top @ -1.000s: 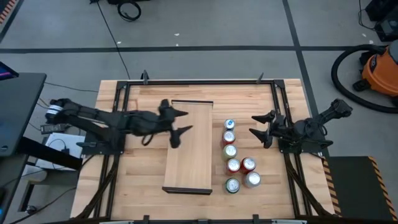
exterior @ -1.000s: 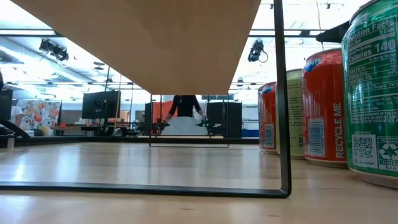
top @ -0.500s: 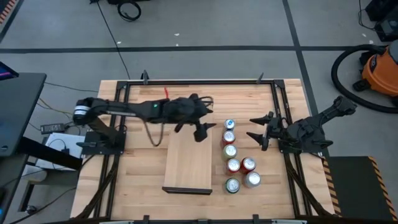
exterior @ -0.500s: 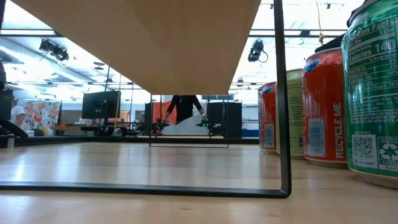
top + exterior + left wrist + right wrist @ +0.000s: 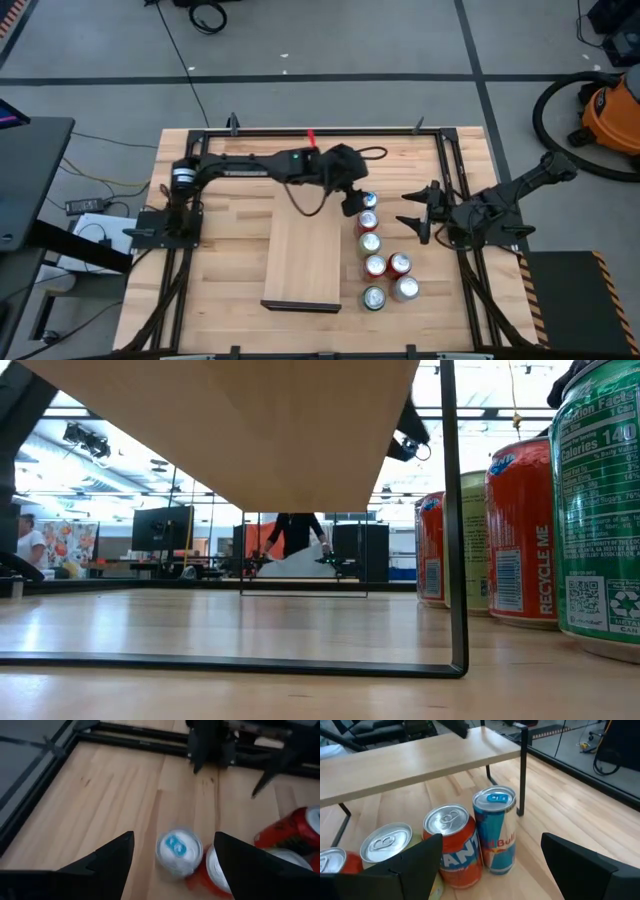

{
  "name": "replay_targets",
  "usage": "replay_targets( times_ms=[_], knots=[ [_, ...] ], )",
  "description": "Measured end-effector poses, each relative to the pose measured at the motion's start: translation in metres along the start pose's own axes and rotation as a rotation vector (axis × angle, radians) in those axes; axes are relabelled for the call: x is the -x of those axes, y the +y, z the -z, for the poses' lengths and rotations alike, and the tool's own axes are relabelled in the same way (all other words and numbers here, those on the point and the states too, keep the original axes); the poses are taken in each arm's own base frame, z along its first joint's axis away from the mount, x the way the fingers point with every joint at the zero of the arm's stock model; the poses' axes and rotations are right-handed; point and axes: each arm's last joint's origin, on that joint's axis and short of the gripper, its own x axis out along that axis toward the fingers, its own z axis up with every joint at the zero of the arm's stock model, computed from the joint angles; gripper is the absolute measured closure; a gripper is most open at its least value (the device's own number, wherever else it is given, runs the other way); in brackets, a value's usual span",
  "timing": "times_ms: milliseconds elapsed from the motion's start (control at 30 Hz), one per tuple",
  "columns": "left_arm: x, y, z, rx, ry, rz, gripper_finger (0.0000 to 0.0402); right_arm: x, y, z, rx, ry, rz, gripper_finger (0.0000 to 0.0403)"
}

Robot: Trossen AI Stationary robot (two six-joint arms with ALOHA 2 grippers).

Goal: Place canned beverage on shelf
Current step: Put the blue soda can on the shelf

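Note:
The shelf (image 5: pixel 303 240), a long light-wood plank on thin dark legs, stands mid-table; it also shows in the right wrist view (image 5: pixel 420 757) and, from below, in the low view (image 5: pixel 250 420). To its right stand several cans on their bases. The farthest is a slim blue and silver can (image 5: pixel 369 200) (image 5: pixel 495 827). My left gripper (image 5: pixel 358 197) (image 5: pixel 174 836) hovers open just above this can (image 5: pixel 178 851), a finger on either side, touching nothing. My right gripper (image 5: pixel 408 208) (image 5: pixel 492 836) is open and empty to the right of the cans, pointing at them.
Behind the blue can run an orange can (image 5: pixel 452 845) (image 5: pixel 368 220), a green one (image 5: pixel 370 242), red ones (image 5: pixel 375 265) and more toward the near edge (image 5: pixel 405 288). Cans fill the low view's right side (image 5: pixel 600 510). A black frame rail (image 5: pixel 320 130) borders the table. A person (image 5: pixel 295 535) stands far behind.
My left arm has swung from the table's left side across the far end of the shelf toward the table's right, and its open gripper now stands over the blue can. The cans and the shelf have stayed where they were.

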Motion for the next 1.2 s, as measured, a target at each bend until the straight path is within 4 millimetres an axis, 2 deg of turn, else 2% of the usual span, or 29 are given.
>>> replay_targets(
  times_ms=[200, 433, 567, 933, 1200],
  knots=[
    [-0.024, 0.0, -0.007, -0.043, 0.057, 0.006, 0.0111, 0.0, 0.001, 0.0, 0.013, 0.031, -0.011, 0.0055],
    [-0.046, 0.0, -0.007, -0.063, 0.113, 0.014, 0.007, 0.005, 0.001, -0.007, -0.002, 0.084, -0.024, 0.0055],
    [-0.05, 0.002, -0.007, -0.073, 0.104, 0.032, 0.0061, 0.003, 0.002, -0.006, -0.003, 0.1, -0.02, 0.0055],
    [-0.05, 0.001, -0.003, -0.077, 0.138, 0.059, 0.0072, -0.002, 0.005, -0.002, 0.029, 0.132, 0.004, 0.0055],
    [-0.068, 0.001, 0.011, -0.09, 0.201, 0.057, 0.0072, -0.003, 0.006, -0.002, 0.025, 0.125, 0.008, 0.0055]
  ],
)
